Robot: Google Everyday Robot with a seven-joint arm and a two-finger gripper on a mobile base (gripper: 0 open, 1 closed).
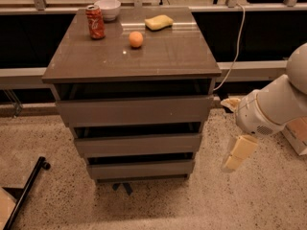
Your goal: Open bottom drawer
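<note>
The bottom drawer (141, 169) is the lowest of three grey-brown flat fronts on the cabinet. It sits pushed in, flush with the middle drawer (138, 144) and the top drawer (134, 110). My gripper (239, 153) is cream-coloured and hangs pointing down from the white arm (268, 109). It is to the right of the cabinet, level with the middle and bottom drawers and apart from them, holding nothing I can see.
On the cabinet top (163, 61) stand a red soda can (95, 22), a white bowl (108, 8), an orange (136, 39) and a yellow sponge (159, 22). A white cable (235, 47) hangs behind. A black bar (26, 190) lies on the floor at the left. A box (297, 135) sits at the right.
</note>
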